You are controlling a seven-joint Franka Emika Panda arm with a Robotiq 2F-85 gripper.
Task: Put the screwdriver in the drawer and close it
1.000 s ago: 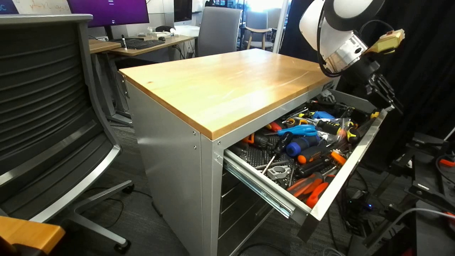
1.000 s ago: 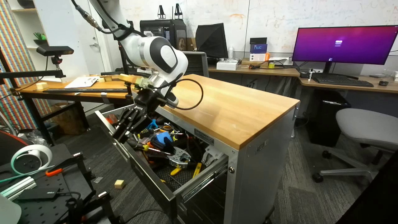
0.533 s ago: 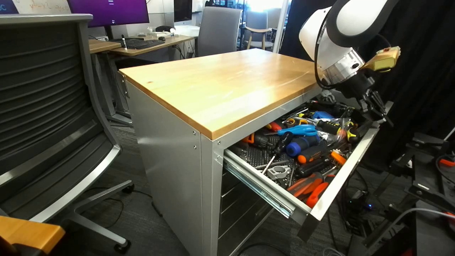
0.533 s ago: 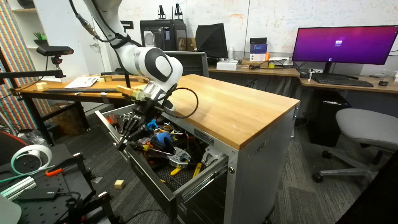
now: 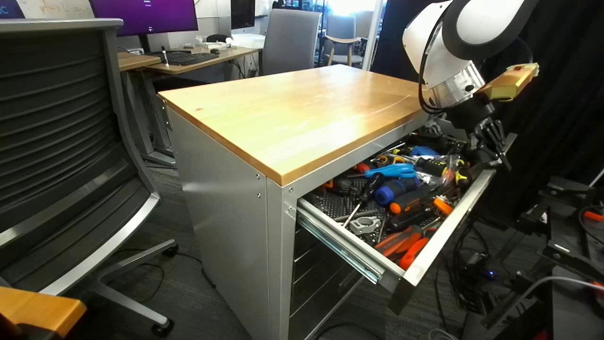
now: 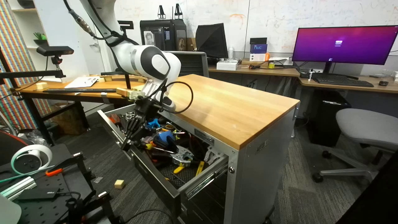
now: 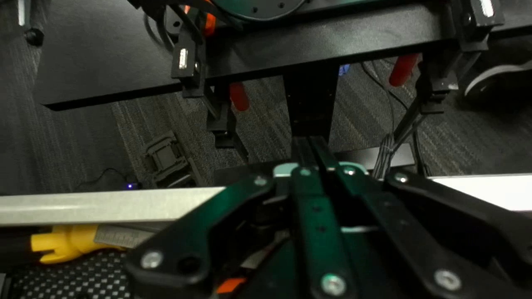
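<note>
Our hand has come down and inward since a second ago; beneath it, we find the drawer slid slightly further in, its tools shifted along toward the cabinet.

Tools lie in the drawer jutting out below the cabinet top

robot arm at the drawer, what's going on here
A white robot arm has its shut, black two-fingered claw at the front rim of a wide light-grey metal drawer of assorted tools. The drawer is open, slightly further in than a second ago, probably being pushed shut. Nothing shows in the claw.
</note>
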